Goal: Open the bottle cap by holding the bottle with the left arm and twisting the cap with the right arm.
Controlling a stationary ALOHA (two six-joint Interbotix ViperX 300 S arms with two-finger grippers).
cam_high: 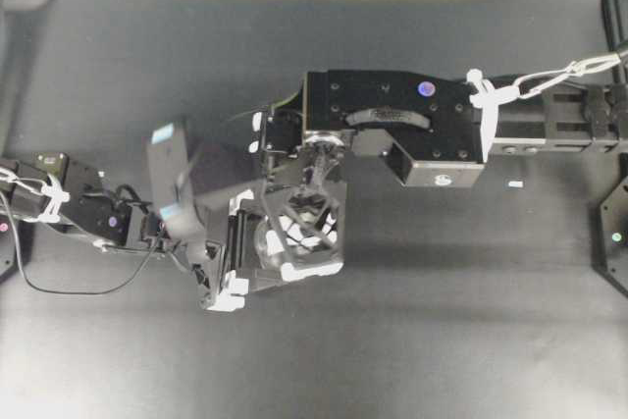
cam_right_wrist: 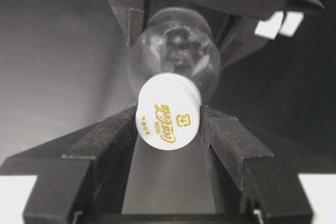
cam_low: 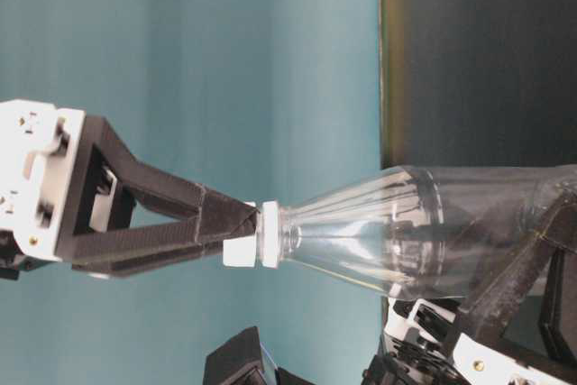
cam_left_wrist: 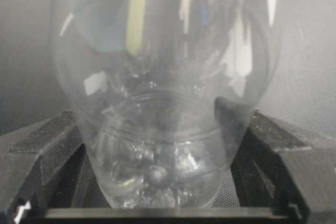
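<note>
The white bottle cap (cam_right_wrist: 169, 112) is sitting pinched between my right hand (cam_right_wrist: 168, 129)'s fingers, which are reaching in from six o'clock, while the clear bottle (cam_low: 424, 232) below is standing on the dark counter (cam_high: 412, 321), clamped by my left hand (cam_left_wrist: 157, 182).

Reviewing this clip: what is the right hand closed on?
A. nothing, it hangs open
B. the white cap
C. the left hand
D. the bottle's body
B: in the right wrist view the right hand has a finger on each side of the white cap.
</note>
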